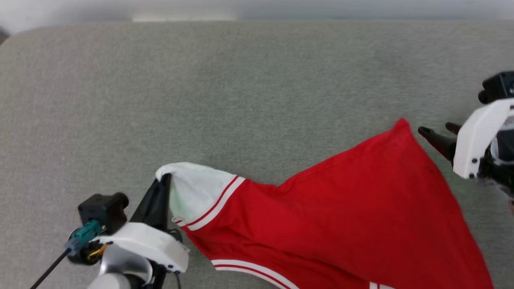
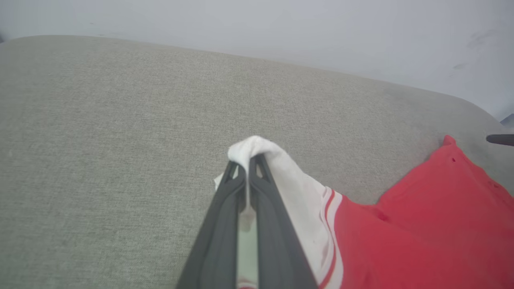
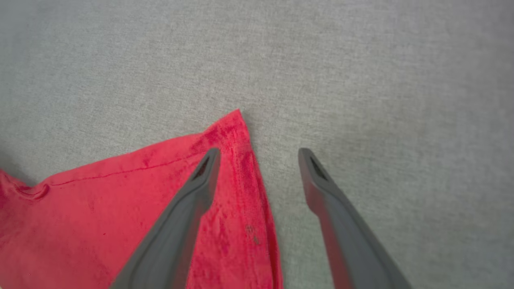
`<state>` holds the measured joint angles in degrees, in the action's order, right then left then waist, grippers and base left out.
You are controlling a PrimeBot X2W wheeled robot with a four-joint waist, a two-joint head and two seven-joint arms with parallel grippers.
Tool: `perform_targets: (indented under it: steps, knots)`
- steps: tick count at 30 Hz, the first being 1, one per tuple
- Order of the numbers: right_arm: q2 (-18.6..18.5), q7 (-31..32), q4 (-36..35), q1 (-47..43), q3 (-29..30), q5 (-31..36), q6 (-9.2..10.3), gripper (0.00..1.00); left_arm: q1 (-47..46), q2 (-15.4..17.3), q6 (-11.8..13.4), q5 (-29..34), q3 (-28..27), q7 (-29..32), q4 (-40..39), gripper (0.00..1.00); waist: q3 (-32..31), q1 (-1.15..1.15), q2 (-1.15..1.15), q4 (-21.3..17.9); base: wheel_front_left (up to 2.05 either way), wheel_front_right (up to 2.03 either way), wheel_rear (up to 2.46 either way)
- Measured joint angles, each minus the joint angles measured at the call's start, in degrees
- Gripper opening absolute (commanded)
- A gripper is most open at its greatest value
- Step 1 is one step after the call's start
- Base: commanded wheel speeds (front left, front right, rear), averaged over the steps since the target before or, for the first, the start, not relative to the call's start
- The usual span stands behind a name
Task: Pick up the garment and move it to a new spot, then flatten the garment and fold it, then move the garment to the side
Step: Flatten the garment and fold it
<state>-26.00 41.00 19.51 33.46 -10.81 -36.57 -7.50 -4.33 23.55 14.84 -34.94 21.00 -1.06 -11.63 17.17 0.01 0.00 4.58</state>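
Garment (image 1: 341,208) on grey surface (image 1: 241,80). Head view: long axis runs white sleeve (image 1: 192,188) to red corner (image 1: 402,122); right gripper (image 1: 435,128) just beside corner. Left wrist view: left gripper (image 2: 247,160) clenched on sleeve, well apart from corner. Right wrist view: right gripper released, straddling corner's edge.

Indoors: grey fabric surface (image 1: 241,80), pale wall (image 2: 281,24)

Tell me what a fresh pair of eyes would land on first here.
The red garment spread across the grey upholstered surface, lower centre to right in the head view, grabs attention first. Next comes the left gripper at lower left, shut on its white sleeve. Then the right gripper at the right edge, open beside the garment's pointed red corner, holding nothing.
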Motion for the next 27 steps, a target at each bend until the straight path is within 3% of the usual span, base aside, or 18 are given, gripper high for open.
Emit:
perform_targets:
  steps: [10,11,12,13,17,27]
  knots:
    - [-0.13,5.05,10.44,7.88,-7.48,-3.86,0.02,1.00,-3.33,-1.82,-1.68,0.05,1.20,-1.68,2.82,0.00,4.82,-0.01,0.00,4.48,0.00,0.00,0.00]
    - [-0.30,5.54,10.94,8.33,-8.05,-4.33,0.10,0.95,-3.34,-1.89,-1.72,0.02,1.23,-1.75,3.19,0.00,4.91,0.00,0.00,4.63,0.00,0.00,0.00]
    - [-0.37,6.09,11.50,8.82,-8.42,-4.88,0.10,0.42,-3.44,-1.96,-1.75,-0.08,1.23,-1.93,3.56,0.00,4.85,0.00,0.00,4.67,0.00,0.00,0.00]
    - [-0.37,6.28,12.14,9.03,-8.62,-5.79,0.10,0.00,-3.59,-2.03,-1.87,-0.10,1.27,-1.99,3.96,0.00,4.65,0.00,0.00,4.67,0.00,0.00,0.00]
    - [-0.37,5.32,12.89,9.15,-10.94,-6.82,0.08,0.00,-3.96,-1.76,-2.24,-0.16,1.22,-2.14,4.79,0.00,3.49,0.00,0.00,4.49,0.00,0.00,0.00]
    - [-0.01,-8.13,13.73,13.32,-11.44,-2.68,0.00,0.00,-13.01,4.09,-4.80,-0.10,-2.76,-0.20,6.66,0.00,-2.28,-0.01,0.00,1.83,0.00,0.00,0.00]
